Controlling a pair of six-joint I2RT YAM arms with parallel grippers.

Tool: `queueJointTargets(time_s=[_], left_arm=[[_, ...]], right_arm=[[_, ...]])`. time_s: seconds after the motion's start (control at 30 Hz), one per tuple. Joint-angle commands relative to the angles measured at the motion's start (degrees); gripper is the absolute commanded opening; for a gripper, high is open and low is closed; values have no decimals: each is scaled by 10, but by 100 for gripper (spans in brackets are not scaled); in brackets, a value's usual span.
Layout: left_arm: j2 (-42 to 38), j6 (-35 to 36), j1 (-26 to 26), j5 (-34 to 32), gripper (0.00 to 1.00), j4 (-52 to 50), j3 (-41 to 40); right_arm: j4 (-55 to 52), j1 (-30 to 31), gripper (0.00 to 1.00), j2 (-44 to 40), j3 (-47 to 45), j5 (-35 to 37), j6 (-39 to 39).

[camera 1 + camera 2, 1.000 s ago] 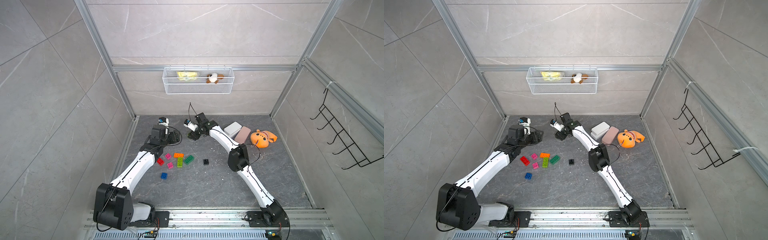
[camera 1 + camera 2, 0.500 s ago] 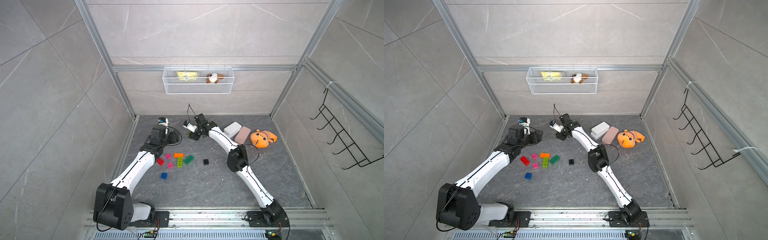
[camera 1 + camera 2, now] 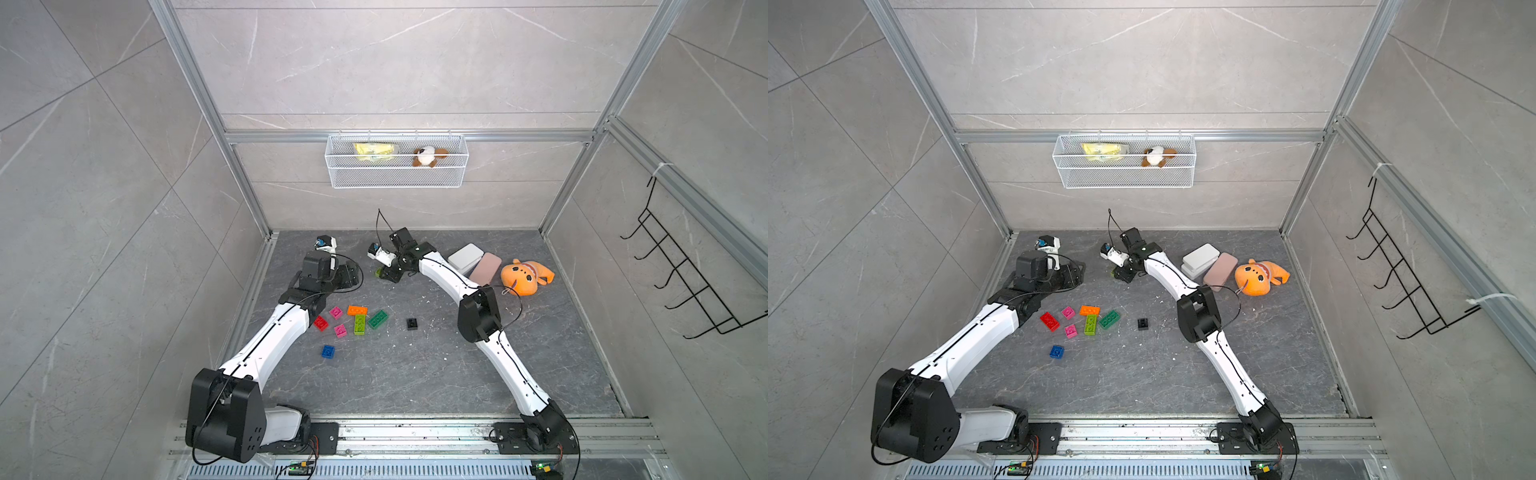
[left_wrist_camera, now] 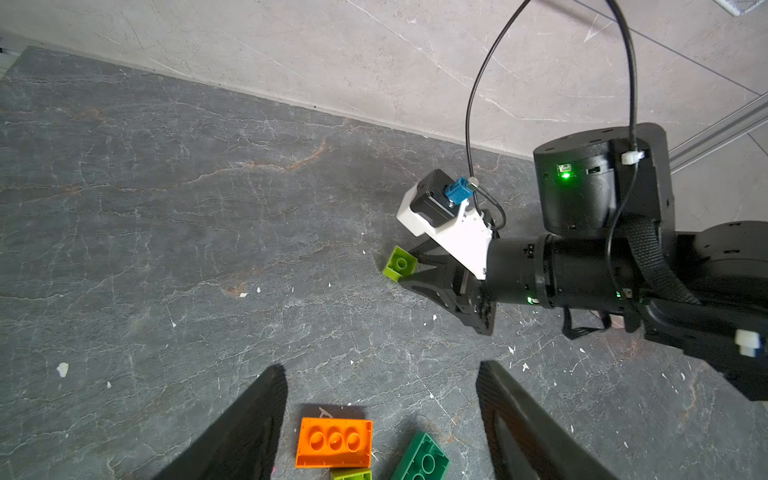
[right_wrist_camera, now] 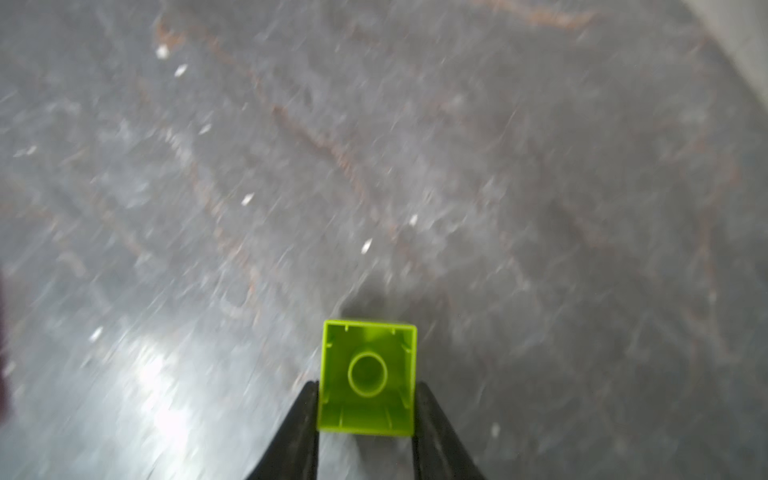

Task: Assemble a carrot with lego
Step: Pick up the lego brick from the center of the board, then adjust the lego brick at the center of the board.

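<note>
On counter (image 3: 415, 374): no carrot yet, no two bricks joined; judged barely begun, all stacking left.
Idle left end effector (image 4: 380, 370): spread, empty, above orange brick (image 4: 334, 442).
Busy right end effector (image 5: 368, 388): pinching small lime brick (image 5: 368, 361), hollow underside toward wrist camera, near counter's back, apart from rest; lifted or resting, cannot tell.
Loose lego by left arm: dark green brick (image 3: 377, 319), long lime brick (image 3: 360, 324), red brick (image 3: 320, 322), pink brick (image 3: 336, 312), second pink brick (image 3: 340, 330), blue brick (image 3: 328, 351); black brick (image 3: 412, 323) alone.

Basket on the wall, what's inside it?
Inside the white wire basket lie a yellow packet and a small brown-and-white plush toy. The mesh front blurs the basket's bottom, so anything smaller lying there cannot be made out.
</note>
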Motion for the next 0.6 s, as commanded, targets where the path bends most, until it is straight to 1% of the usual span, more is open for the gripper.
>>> queueJointTargets(time_s=[0.0,0.13,0.3,0.4,0.47,0.57], left_arm=[[-28,-3,1,6,76,3,-3],[-39,-5,1,29,75,-4,-4],[-51,5,-11,63,72,0,-15],[-58,35,-32,73,72,-3,-23],[-66,54,-50,77,71,-5,-31],[-78,79,-72,83,72,-6,-44]], right_arm=[[29,-14,33,-127,-119,-20,-20],[128,-29,33,-262,-349,-30,-29],[171,-45,34,-403,-559,-23,-31],[196,-48,34,-480,-670,-14,-43],[199,-48,35,-517,-725,-18,-60],[175,-48,35,-540,-766,-17,-83]])
